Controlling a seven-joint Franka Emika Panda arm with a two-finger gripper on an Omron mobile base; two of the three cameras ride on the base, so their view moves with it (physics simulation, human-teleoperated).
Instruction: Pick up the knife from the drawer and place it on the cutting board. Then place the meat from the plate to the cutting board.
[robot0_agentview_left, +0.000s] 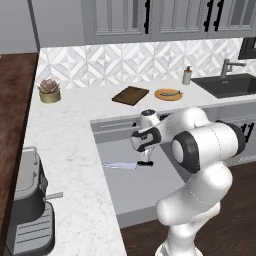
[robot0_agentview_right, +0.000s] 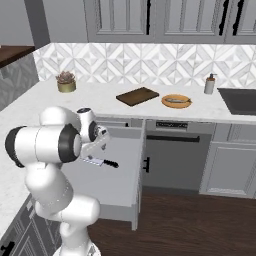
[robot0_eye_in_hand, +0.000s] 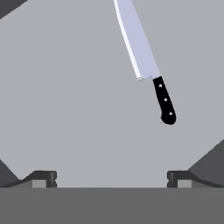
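The drawer (robot0_agentview_left: 131, 192) stands pulled out, and the knife (robot0_agentview_left: 125, 165) lies flat on its grey floor, black handle toward the arm. My gripper (robot0_eye_in_hand: 111, 178) hangs open just above that floor, nothing between its fingertips (robot0_eye_in_hand: 43, 177). In the hand view the knife (robot0_eye_in_hand: 146, 61) lies ahead and to the right, its handle end a short way off the right fingertip. In the right base view my arm covers only the tip of the blade and the handle (robot0_agentview_right: 109, 162) pokes out. On the counter behind, the dark cutting board (robot0_agentview_left: 131, 95) lies bare. The orange plate (robot0_agentview_left: 168, 94) beside it holds the meat (robot0_agentview_left: 170, 92).
A potted succulent (robot0_agentview_left: 49, 91) stands at the counter's back left. A soap bottle (robot0_agentview_left: 187, 76) and the dark sink (robot0_agentview_left: 230, 85) are at the right. A grey appliance (robot0_agentview_left: 30, 210) sits at the near left. The drawer's front (robot0_agentview_right: 139, 170) juts out beside the dishwasher (robot0_agentview_right: 177, 155).
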